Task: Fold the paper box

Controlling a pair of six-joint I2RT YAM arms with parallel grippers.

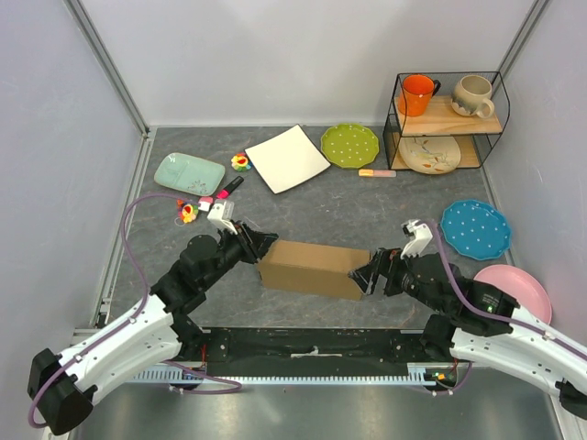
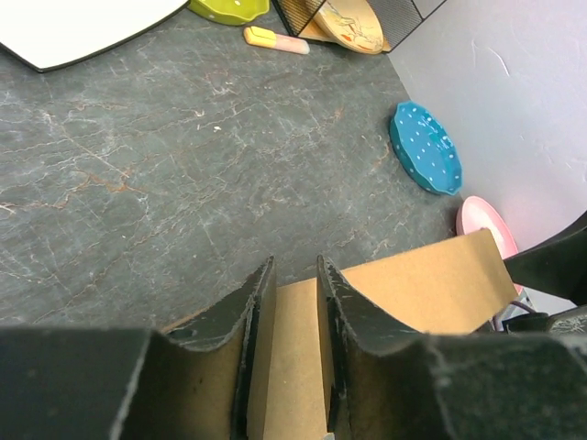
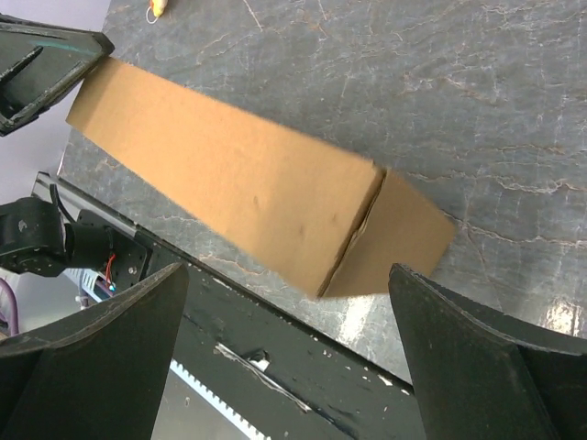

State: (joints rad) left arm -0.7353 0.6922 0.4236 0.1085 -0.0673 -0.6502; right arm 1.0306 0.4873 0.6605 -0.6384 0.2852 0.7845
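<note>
Brown cardboard, one paper box (image 1: 307, 268), right gripper (image 3: 286, 275) spread wide, left gripper (image 2: 295, 268) narrow, hold unclear.

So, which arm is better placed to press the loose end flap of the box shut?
Probably right: the right gripper stands wide open just at the paper box's end where the flap hangs loose; the left gripper is at the opposite end.

No readable text, label or number shows anywhere.

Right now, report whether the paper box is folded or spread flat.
Folded: the paper box stands as a rectangular block with raised sides.
</note>
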